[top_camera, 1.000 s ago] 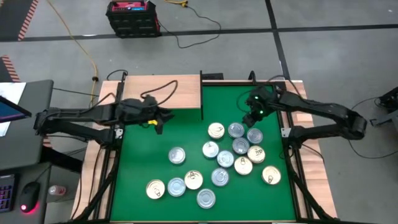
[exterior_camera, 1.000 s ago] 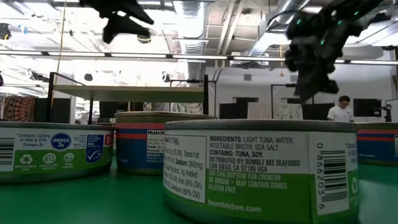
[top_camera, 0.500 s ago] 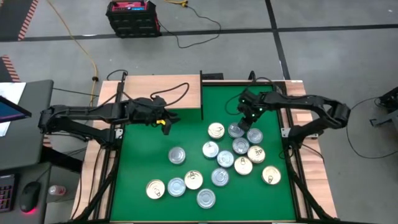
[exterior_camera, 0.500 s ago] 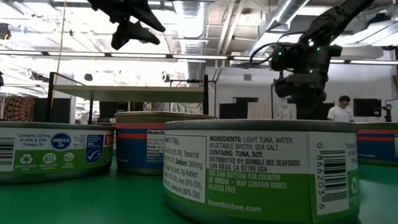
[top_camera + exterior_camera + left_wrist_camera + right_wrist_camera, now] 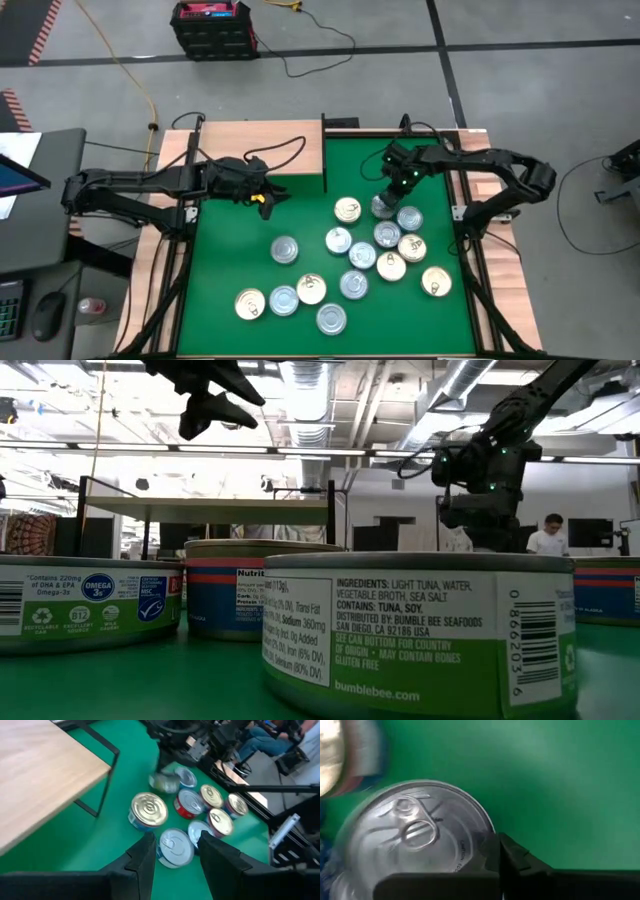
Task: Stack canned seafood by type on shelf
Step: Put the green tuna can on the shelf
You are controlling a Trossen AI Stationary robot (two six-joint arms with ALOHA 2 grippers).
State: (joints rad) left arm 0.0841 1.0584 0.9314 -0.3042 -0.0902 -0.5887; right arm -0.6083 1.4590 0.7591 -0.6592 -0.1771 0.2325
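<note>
Right gripper [image 5: 385, 200] low over the far end of the tin cluster, near the green mat's [image 5: 250, 260] right edge; its fingers [image 5: 515, 857] are fully closed on the rim of a silver pull-tab tin [image 5: 415, 840] in the right wrist view. The tin is held between the jaws by its rim; it is tipped up and moving with the gripper. In the high view this tin [image 5: 380, 207] shows partly covered by the gripper, with a gold-lidded tin [image 5: 347, 210] just beside it and other tins [image 5: 388, 234] close around. A further loose group [image 5: 284, 300] lies toward the mat's near left corner, one lone tin [image 5: 284, 250] between groups. Left gripper [image 5: 262, 193] hangs well above the mat near the shelf [image 5: 270, 150], jaws partly apart, holding nothing; its wrist view looks down past its own fingers [image 5: 145, 857] onto the cluster. Shelf stands at the mat's far left corner, raised on thin dark legs, its top bare wood. Low view: large green-labelled tin [image 5: 420, 630] close in front, right gripper [image 5: 480, 520] behind it.
</note>
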